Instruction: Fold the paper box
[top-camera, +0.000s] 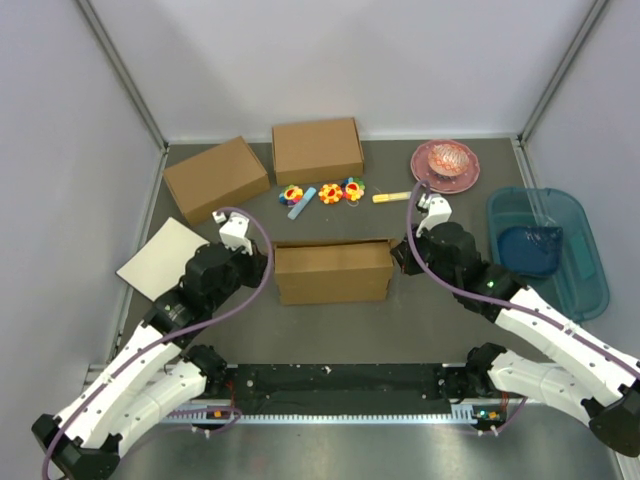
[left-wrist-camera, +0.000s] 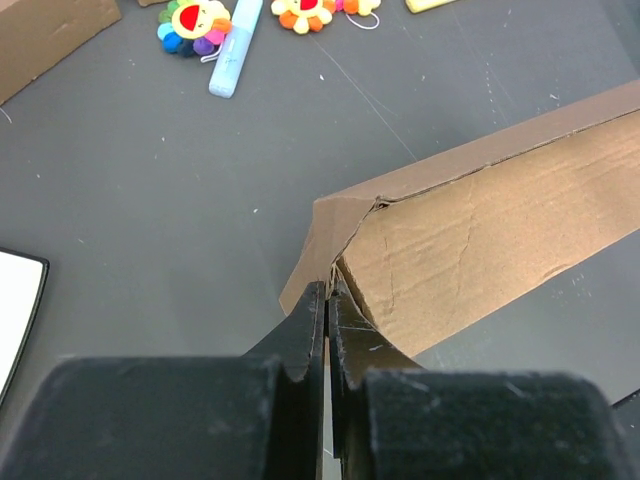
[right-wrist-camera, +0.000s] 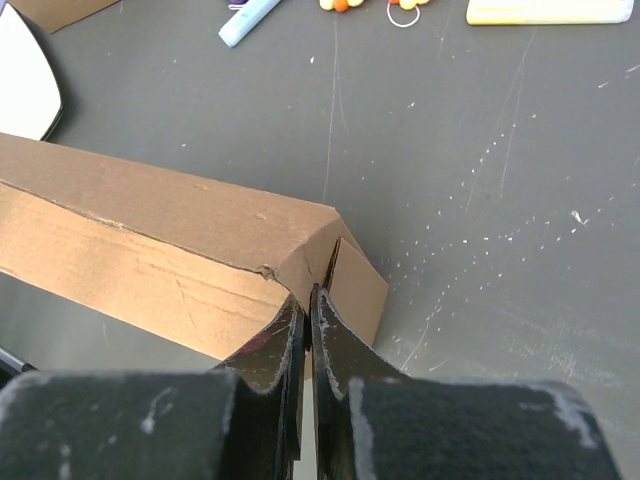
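With your left tool (left-wrist-camera: 327, 300) and right tool (right-wrist-camera: 308, 305) each clenched on an end corner of the paper box (top-camera: 333, 272) in the middle of the table (top-camera: 420, 325), any uneven pull could tear the thin flaps or skew the box.

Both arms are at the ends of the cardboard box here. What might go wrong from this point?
1. The left gripper and the right gripper each seem to pinch only a thin edge of the paper box, right at their tips, so either end may slip out when the arms move.
2. The corner beside the left gripper looks creased and split along its seam. A pull or twist there may tear it further.
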